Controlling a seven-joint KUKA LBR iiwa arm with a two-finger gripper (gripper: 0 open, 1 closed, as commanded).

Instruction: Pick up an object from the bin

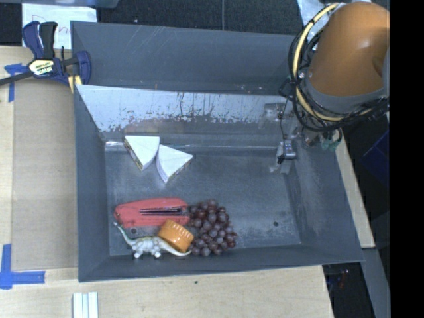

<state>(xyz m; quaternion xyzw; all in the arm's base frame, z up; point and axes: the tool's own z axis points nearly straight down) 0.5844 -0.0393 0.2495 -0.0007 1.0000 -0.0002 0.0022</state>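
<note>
My gripper hangs at the right side of the bin, near the back right corner, with nothing seen in it. There is a white wedge-shaped block, well off to its left, and a second white wedge lies just beyond that. A bunch of dark purple grapes, the loose thing nearest to the gripper, rests near the front wall, left of and below it.
A red stapler, an orange round piece and a small white toy animal are crowded at the front left beside the grapes. The arm with its orange cover stands over the bin's right rim.
</note>
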